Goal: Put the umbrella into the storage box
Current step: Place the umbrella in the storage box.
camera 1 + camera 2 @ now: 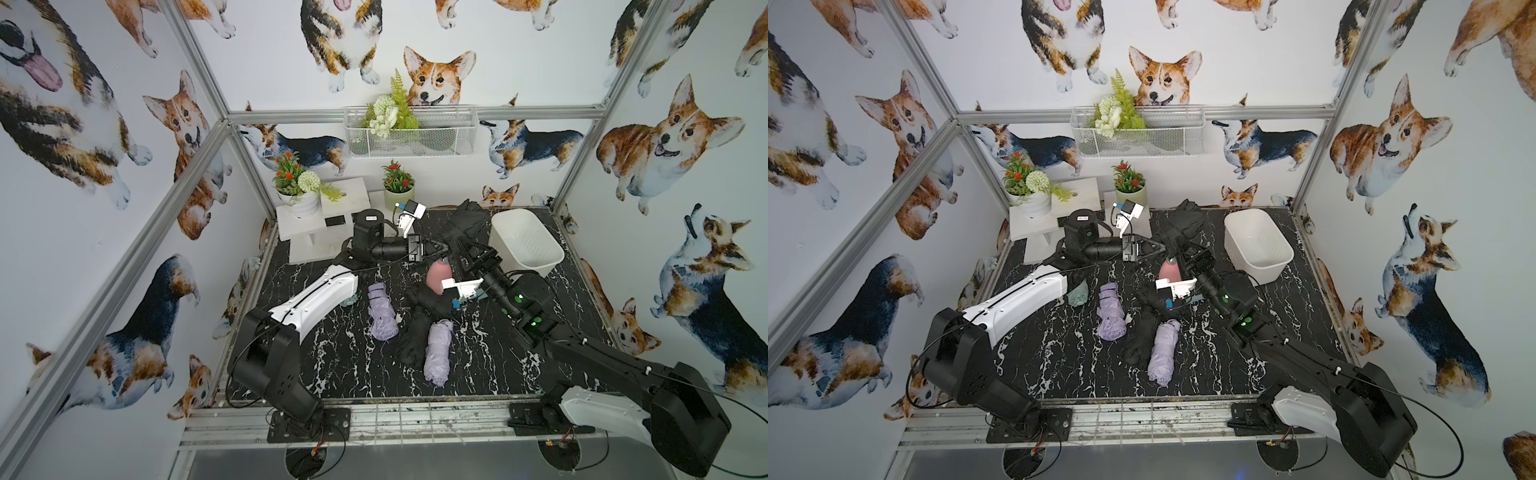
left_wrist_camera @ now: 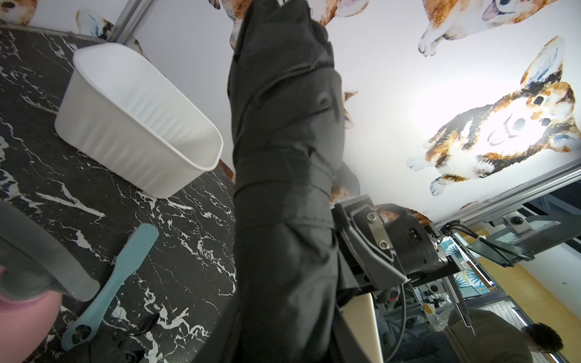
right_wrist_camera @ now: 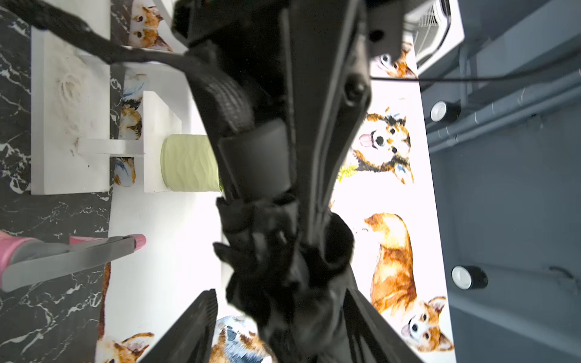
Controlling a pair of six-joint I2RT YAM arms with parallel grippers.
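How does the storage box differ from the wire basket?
The storage box has solid ribbed walls; the wire basket is mesh. The box stands on the table, the basket hangs on the back wall. The box is empty; the basket holds flowers. Both are white.

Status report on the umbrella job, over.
Left gripper shut on black umbrella, held aloft. Right gripper open around it. Storage box empty alongside; nothing between.

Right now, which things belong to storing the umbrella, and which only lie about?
Job: black folded fabric umbrella, held aloft; white ribbed plastic storage box.
Lying about for now: two lilac folded umbrellas, pink rounded bottle, teal flat spatula, pale-green flowerpot.
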